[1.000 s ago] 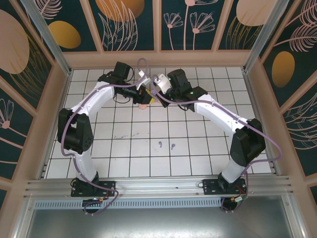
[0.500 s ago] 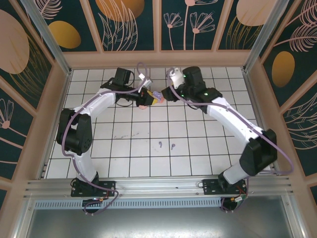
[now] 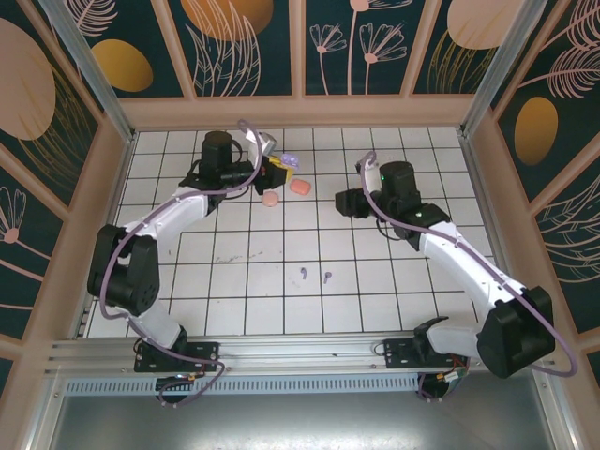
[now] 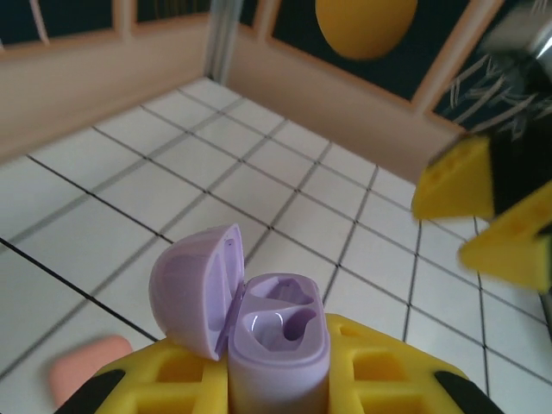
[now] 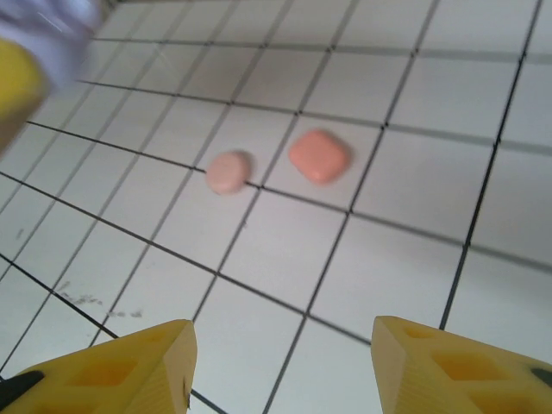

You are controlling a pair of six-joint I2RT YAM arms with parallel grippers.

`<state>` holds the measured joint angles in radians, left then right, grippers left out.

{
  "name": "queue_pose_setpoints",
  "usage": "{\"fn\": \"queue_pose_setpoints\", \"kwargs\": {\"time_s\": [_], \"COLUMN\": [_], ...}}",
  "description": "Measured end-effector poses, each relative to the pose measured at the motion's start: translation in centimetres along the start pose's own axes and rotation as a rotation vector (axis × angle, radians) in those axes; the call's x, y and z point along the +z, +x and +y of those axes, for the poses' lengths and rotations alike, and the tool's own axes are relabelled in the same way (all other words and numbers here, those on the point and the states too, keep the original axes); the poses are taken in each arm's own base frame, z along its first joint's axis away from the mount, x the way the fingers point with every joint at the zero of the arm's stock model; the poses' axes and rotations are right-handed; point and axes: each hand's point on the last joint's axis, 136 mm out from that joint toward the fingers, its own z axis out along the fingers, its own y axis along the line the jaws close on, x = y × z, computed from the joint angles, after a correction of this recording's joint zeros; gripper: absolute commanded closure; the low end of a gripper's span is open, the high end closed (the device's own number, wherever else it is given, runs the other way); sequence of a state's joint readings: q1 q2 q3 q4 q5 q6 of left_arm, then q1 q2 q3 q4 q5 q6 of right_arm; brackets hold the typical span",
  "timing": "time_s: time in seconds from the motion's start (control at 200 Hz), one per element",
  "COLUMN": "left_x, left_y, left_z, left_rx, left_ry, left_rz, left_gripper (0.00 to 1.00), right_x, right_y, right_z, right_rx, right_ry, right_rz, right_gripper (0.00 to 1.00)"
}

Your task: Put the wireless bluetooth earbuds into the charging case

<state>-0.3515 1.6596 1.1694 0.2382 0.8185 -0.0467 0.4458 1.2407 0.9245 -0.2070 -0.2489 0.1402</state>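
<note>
My left gripper (image 3: 278, 170) is shut on a purple charging case (image 3: 288, 163) and holds it above the far tiles. In the left wrist view the case (image 4: 277, 341) stands upright between the yellow fingers (image 4: 147, 388), its lid (image 4: 194, 289) flipped open and both sockets empty. Two tiny purple earbuds (image 3: 303, 273) (image 3: 327, 277) lie on the tiles at mid-table. My right gripper (image 3: 343, 201) is open, right of the case and apart from it. Its fingers (image 5: 116, 366) frame bare tile in the right wrist view.
A pink case (image 3: 270, 199) (image 5: 228, 172) and a salmon-orange case (image 3: 300, 187) (image 5: 319, 156) lie closed on the tiles just below the left gripper. Wooden walls (image 3: 300, 111) border the tiled table (image 3: 244, 300) on three sides.
The right gripper has let go near the purple case and pulled back to the right. The left gripper has carried the case slightly farther back, with its lid open.
</note>
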Motion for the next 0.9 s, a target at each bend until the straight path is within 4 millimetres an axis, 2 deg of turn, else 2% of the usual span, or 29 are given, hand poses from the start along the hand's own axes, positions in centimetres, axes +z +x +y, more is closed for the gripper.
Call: {"fn": "queue_pose_setpoints", "kwargs": {"time_s": [0.17, 0.325, 0.46, 0.716, 0.901], "left_x": [-2.3, -4.4, -6.1, -8.4, -9.1], "left_y": [-3.6, -7.0, -8.6, -8.4, -6.4], "left_z": [-0.8, -1.8, -2.5, -2.2, -0.7], "left_rx": [0.084, 0.155, 0.179, 0.154, 0.101], "left_ry": [-0.092, -0.148, -0.197, -0.293, -0.373], "left_rz": [-0.141, -0.258, -0.347, -0.458, -0.488], "left_gripper": [1.0, 1.0, 1.0, 1.0, 1.0], "right_x": [1.1, 1.5, 2.0, 4.2, 6.3], "right_y": [2.4, 2.9, 3.4, 4.3, 5.6], "right_z": [-1.7, -2.6, -2.4, -0.4, 2.7], "right_rx": [0.113, 0.164, 0.175, 0.153, 0.125], "right_ry": [0.065, 0.11, 0.133, 0.151, 0.144], "right_rz": [0.044, 0.045, 0.057, 0.109, 0.174], "right_gripper": [0.44, 0.43, 0.43, 0.43, 0.44]}}
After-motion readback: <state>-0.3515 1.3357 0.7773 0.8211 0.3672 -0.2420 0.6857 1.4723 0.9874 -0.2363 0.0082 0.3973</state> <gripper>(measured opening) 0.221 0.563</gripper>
